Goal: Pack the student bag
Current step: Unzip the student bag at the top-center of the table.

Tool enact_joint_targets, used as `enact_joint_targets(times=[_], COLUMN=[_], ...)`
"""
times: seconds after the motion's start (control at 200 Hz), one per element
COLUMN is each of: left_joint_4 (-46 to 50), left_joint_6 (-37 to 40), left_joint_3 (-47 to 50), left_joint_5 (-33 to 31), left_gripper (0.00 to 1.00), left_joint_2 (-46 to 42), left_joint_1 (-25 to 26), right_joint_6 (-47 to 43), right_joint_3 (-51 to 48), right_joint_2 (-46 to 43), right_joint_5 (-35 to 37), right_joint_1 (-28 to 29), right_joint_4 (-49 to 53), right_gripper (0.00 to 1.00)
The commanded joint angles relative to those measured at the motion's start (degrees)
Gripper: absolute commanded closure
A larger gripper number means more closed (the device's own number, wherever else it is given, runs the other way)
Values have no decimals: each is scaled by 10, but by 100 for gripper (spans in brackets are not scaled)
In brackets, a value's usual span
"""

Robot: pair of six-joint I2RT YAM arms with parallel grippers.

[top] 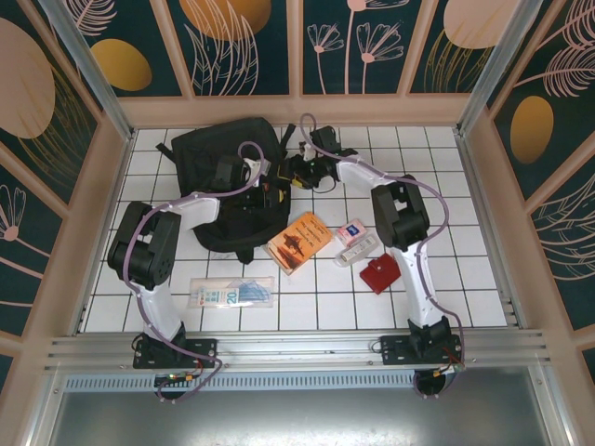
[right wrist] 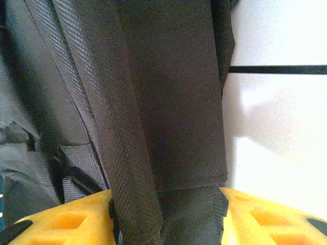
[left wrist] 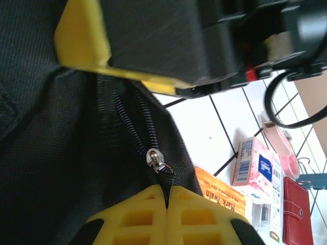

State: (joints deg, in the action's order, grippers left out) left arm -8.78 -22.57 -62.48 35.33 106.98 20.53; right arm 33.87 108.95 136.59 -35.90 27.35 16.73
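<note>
The student bag (top: 218, 181), a large black backpack, lies at the back left of the white tiled table. My left gripper (top: 270, 192) is at its right edge. In the left wrist view its yellow jaws (left wrist: 167, 190) are shut on the black pull tab just below the metal zipper slider (left wrist: 155, 160). The zipper teeth run up from the slider. My right gripper (top: 299, 173) is just right of it at the bag's upper right corner. In the right wrist view a broad black strap (right wrist: 179, 127) fills the gap between its yellow fingers (right wrist: 166, 196), which are still closing on it.
An orange paperback (top: 297, 242), a pink tissue pack (top: 350, 231), a white packet (top: 358, 251) and a red wallet (top: 379, 273) lie right of the bag. A clear pouch (top: 232, 294) lies near the front. Patterned walls enclose the table.
</note>
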Motion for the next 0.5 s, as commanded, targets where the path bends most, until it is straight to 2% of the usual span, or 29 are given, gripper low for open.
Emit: enact_joint_targets(times=[0.0, 0.105, 0.22, 0.495], left_joint_4=[9, 31, 47, 63], left_joint_6=[12, 24, 28, 18], left_joint_3=[2, 1, 13, 47], left_joint_5=[-1, -15, -33, -43], left_gripper=[100, 100, 100, 100], left_joint_2=[-24, -31, -51, -105], left_joint_1=[6, 10, 13, 16], right_joint_6=[-12, 14, 44, 63], right_joint_3=[50, 36, 6, -13], right_joint_2=[18, 15, -6, -31], right_joint_5=[1, 10, 21, 42], right_joint_1=[11, 7, -3, -20], right_joint_4=[41, 16, -22, -41], right_gripper=[68, 100, 100, 100])
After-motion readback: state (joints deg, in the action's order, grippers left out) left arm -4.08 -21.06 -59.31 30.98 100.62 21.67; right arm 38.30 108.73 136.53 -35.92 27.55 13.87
